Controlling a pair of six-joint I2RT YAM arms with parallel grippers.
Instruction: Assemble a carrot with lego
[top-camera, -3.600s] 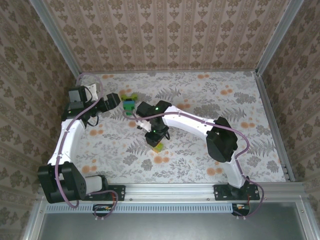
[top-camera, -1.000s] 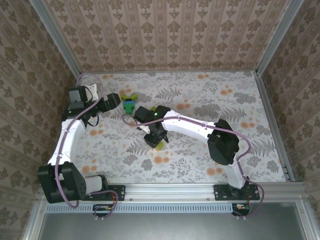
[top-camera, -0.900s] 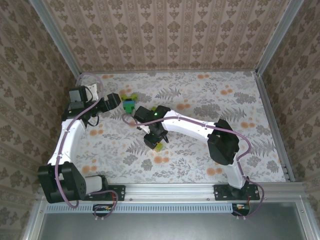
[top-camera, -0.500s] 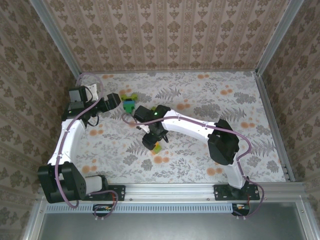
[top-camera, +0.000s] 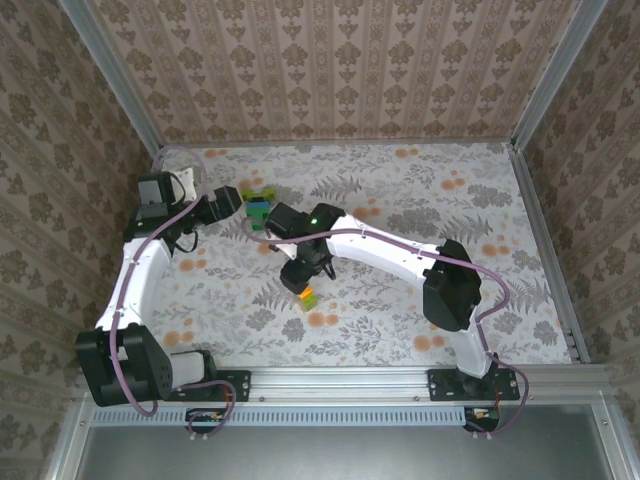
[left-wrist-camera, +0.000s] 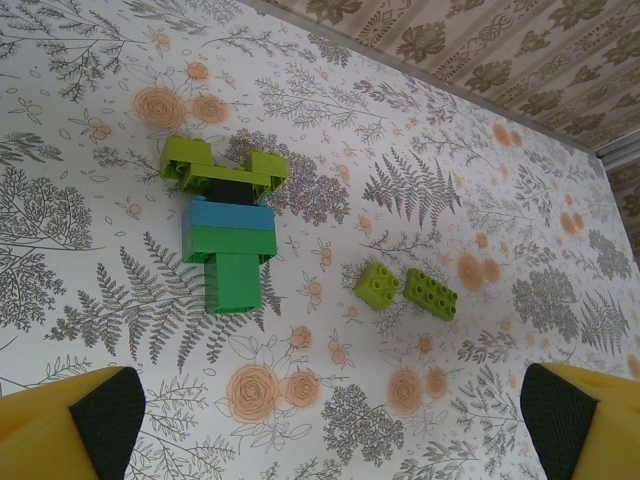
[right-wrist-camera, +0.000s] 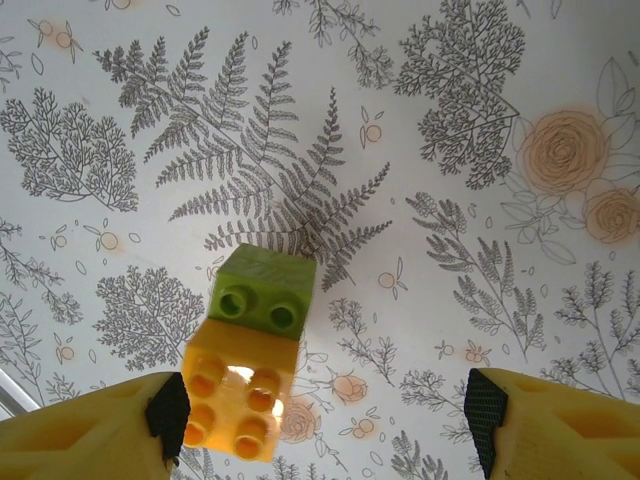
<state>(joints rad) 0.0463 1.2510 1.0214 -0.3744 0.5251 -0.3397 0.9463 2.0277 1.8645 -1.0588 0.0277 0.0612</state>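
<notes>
The right gripper (right-wrist-camera: 328, 425) gapes wide, empty, with the orange-and-lime lego piece (right-wrist-camera: 250, 350) below it.

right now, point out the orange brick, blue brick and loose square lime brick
orange brick (right-wrist-camera: 240, 395): right wrist view, studded top
blue brick (left-wrist-camera: 228, 213): left wrist view, top face
loose square lime brick (left-wrist-camera: 377, 285): left wrist view, studded top

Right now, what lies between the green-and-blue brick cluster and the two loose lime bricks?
Nothing: the left wrist view shows bare floral table between the cluster and the lime bricks.
</notes>
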